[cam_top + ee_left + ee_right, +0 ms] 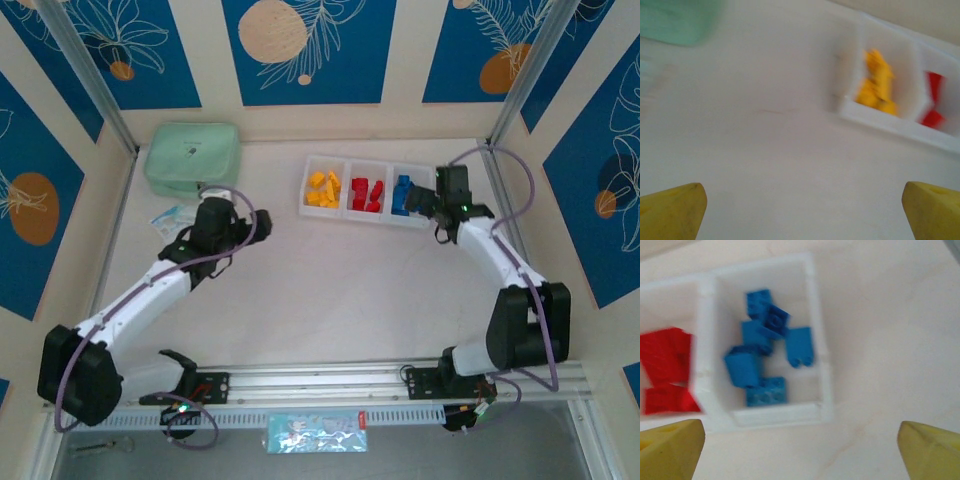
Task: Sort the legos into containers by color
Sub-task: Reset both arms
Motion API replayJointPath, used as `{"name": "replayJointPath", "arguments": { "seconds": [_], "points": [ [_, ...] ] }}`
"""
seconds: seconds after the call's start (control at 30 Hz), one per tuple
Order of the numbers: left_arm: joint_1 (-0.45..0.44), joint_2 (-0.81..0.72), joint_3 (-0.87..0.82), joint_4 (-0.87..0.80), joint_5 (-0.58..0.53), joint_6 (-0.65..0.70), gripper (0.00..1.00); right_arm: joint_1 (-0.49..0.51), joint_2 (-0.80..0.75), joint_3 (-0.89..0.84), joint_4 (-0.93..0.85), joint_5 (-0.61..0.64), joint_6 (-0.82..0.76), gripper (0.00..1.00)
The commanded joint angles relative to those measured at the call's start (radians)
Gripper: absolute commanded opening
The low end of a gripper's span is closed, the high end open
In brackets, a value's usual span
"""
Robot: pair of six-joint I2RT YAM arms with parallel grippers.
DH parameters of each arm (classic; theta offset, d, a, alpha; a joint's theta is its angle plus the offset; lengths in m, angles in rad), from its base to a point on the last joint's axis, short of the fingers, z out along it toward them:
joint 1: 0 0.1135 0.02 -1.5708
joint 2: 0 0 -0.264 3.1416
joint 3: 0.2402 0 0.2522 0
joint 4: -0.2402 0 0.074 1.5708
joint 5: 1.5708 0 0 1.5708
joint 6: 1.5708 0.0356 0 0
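Legos [366,194] sorted in tray [706,350]: yellow-orange left compartment, red middle, blue right. Left pincer [802,212] spread, empty, over bench [340,280]. Right pincer [800,450] spread, empty, near blue.

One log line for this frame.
left gripper open, empty | right gripper open, empty | tray: yellow legos, red legos, blue legos sorted

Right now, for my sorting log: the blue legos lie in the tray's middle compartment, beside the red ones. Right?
No. The blue legos lie in the right end compartment of the tray, beside the red ones, which hold the middle. The top external view shows it.
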Motion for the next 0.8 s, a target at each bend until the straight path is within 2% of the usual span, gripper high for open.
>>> {"name": "replayJointPath", "arguments": {
  "seconds": [0.0, 0.07, 0.17, 0.2, 0.23, 0.37, 0.5, 0.57, 0.63, 0.73, 0.77],
  "points": [
    [0.054, -0.034, -0.099, 0.034, -0.327, 0.146, 1.00, -0.052, -0.038, -0.185, 0.280, 0.040, -0.048, 0.99],
    [0.088, -0.041, -0.198, 0.208, -0.431, 0.263, 1.00, -0.079, -0.037, -0.282, 0.412, -0.002, -0.071, 0.99],
    [0.135, -0.004, -0.327, 0.523, -0.455, 0.422, 1.00, -0.089, -0.006, -0.392, 0.623, -0.059, -0.127, 0.99],
    [0.151, 0.006, -0.318, 0.509, -0.426, 0.443, 1.00, -0.095, 0.008, -0.416, 0.676, -0.083, -0.132, 0.99],
    [0.156, 0.030, -0.332, 0.576, -0.402, 0.503, 1.00, -0.099, 0.021, -0.427, 0.715, -0.105, -0.139, 0.99],
    [0.185, 0.164, -0.447, 0.956, -0.347, 0.662, 1.00, -0.107, 0.077, -0.414, 0.802, -0.236, -0.171, 0.99],
    [0.260, 0.305, -0.481, 1.152, -0.147, 0.639, 1.00, -0.068, 0.118, -0.404, 0.837, -0.281, -0.244, 0.99],
    [0.267, 0.356, -0.488, 1.218, -0.089, 0.655, 1.00, -0.035, 0.100, -0.474, 0.953, -0.285, -0.292, 0.99],
    [0.291, 0.341, -0.529, 1.249, -0.030, 0.632, 1.00, -0.029, 0.086, -0.551, 1.070, -0.309, -0.311, 0.99],
    [0.302, 0.435, -0.590, 1.480, 0.052, 0.659, 0.99, -0.032, 0.136, -0.624, 1.258, -0.328, -0.309, 0.99],
    [0.303, 0.425, -0.595, 1.478, 0.072, 0.663, 0.99, -0.031, 0.133, -0.606, 1.216, -0.310, -0.303, 0.99]
  ]
}}
